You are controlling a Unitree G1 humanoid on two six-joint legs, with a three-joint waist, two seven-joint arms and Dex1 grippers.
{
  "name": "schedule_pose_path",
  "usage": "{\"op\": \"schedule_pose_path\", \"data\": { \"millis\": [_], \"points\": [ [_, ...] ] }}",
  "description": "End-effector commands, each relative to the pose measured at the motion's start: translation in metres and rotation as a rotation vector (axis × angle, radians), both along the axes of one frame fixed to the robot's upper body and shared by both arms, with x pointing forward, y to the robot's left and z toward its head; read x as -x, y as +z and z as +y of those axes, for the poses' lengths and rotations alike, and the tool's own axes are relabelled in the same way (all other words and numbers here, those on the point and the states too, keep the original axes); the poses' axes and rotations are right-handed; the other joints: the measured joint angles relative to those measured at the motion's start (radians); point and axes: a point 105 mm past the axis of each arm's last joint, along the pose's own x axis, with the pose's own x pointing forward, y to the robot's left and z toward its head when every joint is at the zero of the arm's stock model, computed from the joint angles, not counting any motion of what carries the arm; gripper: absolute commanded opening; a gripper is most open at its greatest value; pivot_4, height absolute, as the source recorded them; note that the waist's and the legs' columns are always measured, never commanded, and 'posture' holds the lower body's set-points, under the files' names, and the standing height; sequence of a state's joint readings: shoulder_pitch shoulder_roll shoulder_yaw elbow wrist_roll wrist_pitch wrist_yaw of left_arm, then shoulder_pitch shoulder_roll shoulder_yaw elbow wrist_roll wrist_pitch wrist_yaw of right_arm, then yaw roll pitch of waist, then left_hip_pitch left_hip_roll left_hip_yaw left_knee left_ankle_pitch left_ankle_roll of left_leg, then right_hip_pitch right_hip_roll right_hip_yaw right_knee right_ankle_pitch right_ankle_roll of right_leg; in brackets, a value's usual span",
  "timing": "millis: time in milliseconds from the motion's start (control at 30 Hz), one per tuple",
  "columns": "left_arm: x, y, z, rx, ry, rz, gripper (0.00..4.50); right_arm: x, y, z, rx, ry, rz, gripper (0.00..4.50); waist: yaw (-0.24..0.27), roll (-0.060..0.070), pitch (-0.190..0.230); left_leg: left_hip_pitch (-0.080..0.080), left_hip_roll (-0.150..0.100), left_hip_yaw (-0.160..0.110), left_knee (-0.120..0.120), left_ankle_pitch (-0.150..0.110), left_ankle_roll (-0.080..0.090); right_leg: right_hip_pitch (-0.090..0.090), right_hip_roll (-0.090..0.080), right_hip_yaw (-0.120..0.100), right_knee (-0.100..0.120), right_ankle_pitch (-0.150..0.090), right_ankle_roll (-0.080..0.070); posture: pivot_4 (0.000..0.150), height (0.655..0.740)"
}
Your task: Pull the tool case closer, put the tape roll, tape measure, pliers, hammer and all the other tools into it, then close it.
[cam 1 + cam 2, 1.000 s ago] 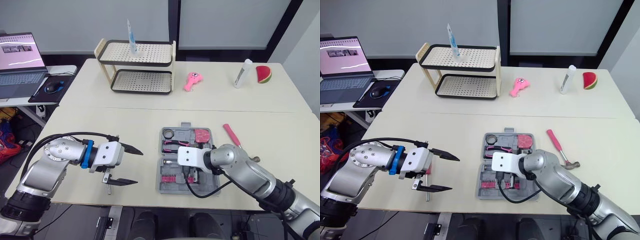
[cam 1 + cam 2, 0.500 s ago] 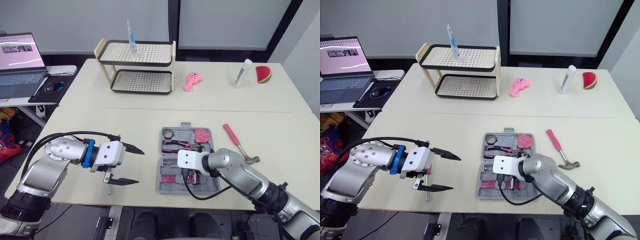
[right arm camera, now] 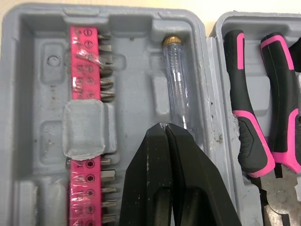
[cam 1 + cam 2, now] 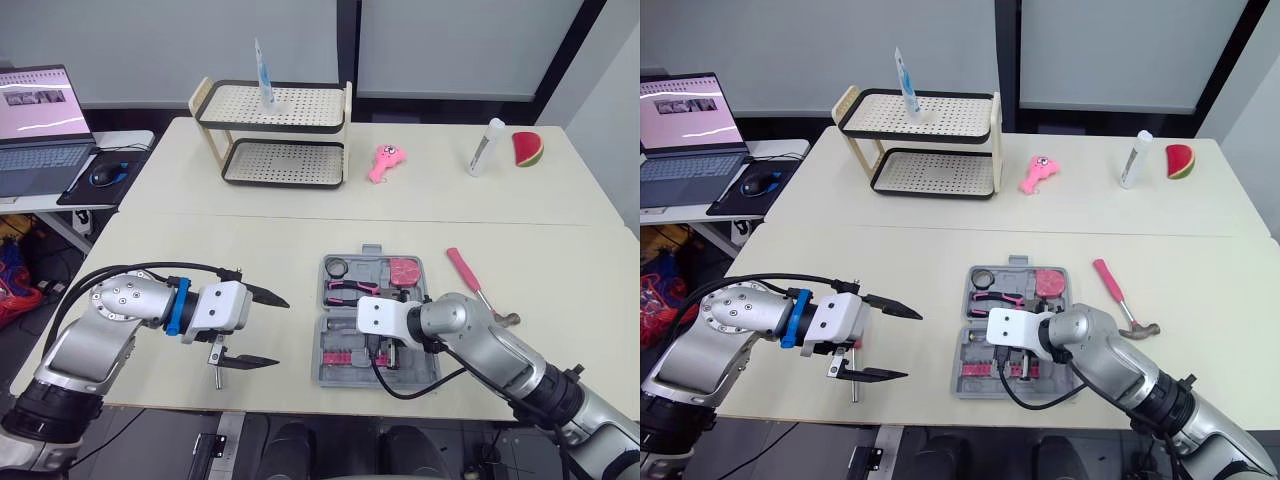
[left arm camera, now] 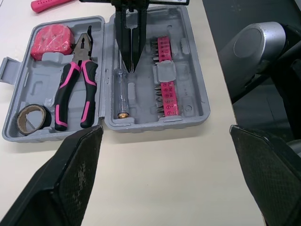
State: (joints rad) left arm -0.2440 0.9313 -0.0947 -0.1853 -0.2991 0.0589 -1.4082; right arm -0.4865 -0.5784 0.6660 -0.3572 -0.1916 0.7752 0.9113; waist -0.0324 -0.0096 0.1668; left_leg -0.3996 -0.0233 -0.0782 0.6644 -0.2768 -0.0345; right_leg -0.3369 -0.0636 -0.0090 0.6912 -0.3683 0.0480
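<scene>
Seating the screwdriver (image 3: 175,80) looks like the step in hand: the right gripper (image 3: 165,129) has its two fingers pressed tight together, holding nothing, with the tips right at the bare metal end of that clear-handled tool. The tool case (image 5: 186,101) lies open on the table (image 4: 250,250). Its six o'clock half holds the screwdriver, next to the hinge, and the pink bit strip (image 3: 83,47). The twelve o'clock half holds the pliers (image 5: 83,52), the tape measure (image 5: 51,40) and the tape roll (image 5: 41,114).

To do this well, I would press straight down on the shaft, not sideways, so the screwdriver drops flat into its groove and does not ride up on the ridge by the hinge. Anything standing proud is likely to stop the lid closing later. Lift the closed tips straight up afterwards, clear of the bits.

Two things are not yet packed. The hammer (image 4: 465,272) lies on the table at three o'clock from the case, just beside it. A small metal tool (image 4: 213,368), too small to name, lies at about eight o'clock, under the left gripper (image 4: 280,332), which hangs wide open and empty at nine o'clock
</scene>
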Motion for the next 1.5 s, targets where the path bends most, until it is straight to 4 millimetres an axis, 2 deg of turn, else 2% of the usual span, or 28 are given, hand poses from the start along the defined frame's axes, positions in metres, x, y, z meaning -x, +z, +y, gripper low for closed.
{"op": "schedule_pose_path", "data": {
  "millis": [33, 500, 1133, 1267, 1367, 1433, 1500],
  "points": [
    [-0.001, 0.003, -0.001, -0.001, -0.012, -0.022, 4.50, -0.008, 0.015, 0.005, -0.036, -0.008, -0.058, 0.02, 0.000, 0.000, 0.000, 0.000, 0.000, 0.000, 0.000, 0.000, 0.000, 0.000, 0.000, 0.000, 0.000, 0.000, 0.000, 0.150, 0.7400],
    [-0.001, -0.002, 0.002, -0.011, -0.011, -0.023, 4.50, -0.008, -0.007, -0.002, 0.020, -0.044, -0.028, 0.02, 0.000, 0.000, 0.000, 0.000, 0.000, 0.000, 0.000, 0.000, 0.000, 0.000, 0.000, 0.000, 0.001, 0.000, 0.000, 0.150, 0.7400],
    [-0.002, -0.007, 0.002, 0.001, -0.002, -0.023, 4.50, -0.014, -0.009, -0.011, 0.004, -0.074, -0.022, 0.02, 0.001, 0.000, 0.000, 0.000, 0.000, 0.000, 0.000, 0.000, 0.000, 0.000, 0.000, 0.000, 0.002, 0.000, 0.000, 0.150, 0.7400],
    [-0.004, -0.006, 0.003, 0.004, 0.004, -0.026, 4.50, -0.011, 0.001, -0.006, -0.066, -0.076, -0.005, 0.02, 0.001, 0.000, 0.000, 0.000, 0.000, 0.000, 0.000, 0.000, 0.000, 0.000, 0.000, 0.000, 0.002, 0.000, 0.000, 0.150, 0.7400],
    [-0.008, 0.001, 0.007, 0.039, 0.045, -0.026, 4.50, -0.005, 0.028, -0.006, -0.176, -0.068, 0.010, 0.02, 0.002, 0.000, 0.000, 0.000, 0.000, 0.000, 0.000, 0.000, 0.000, 0.000, 0.000, 0.000, 0.002, 0.000, 0.000, 0.150, 0.7400],
    [-0.011, 0.005, 0.010, 0.067, 0.079, -0.019, 4.50, -0.003, 0.042, -0.013, -0.213, -0.068, 0.006, 0.02, 0.001, 0.000, 0.000, 0.000, 0.000, 0.000, 0.000, 0.000, 0.000, 0.000, 0.000, 0.000, 0.002, 0.000, 0.000, 0.150, 0.7400],
    [-0.016, 0.015, 0.018, 0.118, 0.149, -0.008, 4.50, -0.001, 0.059, -0.030, -0.253, -0.073, -0.006, 0.02, 0.002, 0.000, 0.000, 0.000, 0.000, -0.001, 0.000, 0.000, 0.000, 0.000, 0.000, 0.000, 0.002, 0.000, 0.000, 0.150, 0.7400]
  ]
}}
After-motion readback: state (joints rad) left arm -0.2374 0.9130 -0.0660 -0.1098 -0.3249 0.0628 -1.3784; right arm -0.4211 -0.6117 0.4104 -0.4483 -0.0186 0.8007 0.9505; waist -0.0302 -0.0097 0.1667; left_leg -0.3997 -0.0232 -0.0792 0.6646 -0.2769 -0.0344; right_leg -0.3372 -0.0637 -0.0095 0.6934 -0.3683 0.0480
